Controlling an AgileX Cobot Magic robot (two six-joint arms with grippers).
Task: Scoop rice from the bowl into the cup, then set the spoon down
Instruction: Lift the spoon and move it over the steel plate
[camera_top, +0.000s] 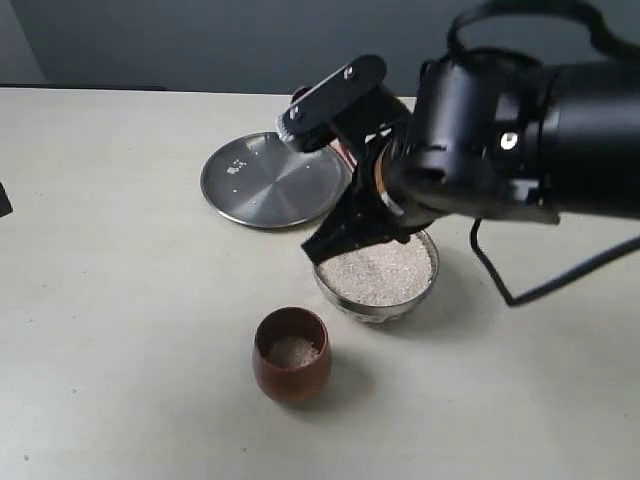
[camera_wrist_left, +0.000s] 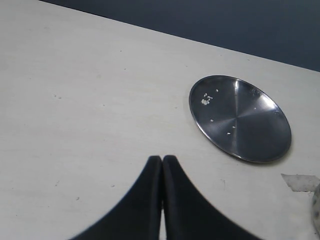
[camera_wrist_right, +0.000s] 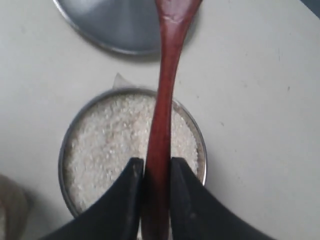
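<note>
Right tool: clenched on the handle of the spoon, which is held above the rice filling the bowl and extends toward the steel plate. Left tool: fingers pressed together with nothing gripped, held above the worktop near the steel plate. Cup: stood upright on the worktop just beside the bowl, a little rice seen inside.
</note>
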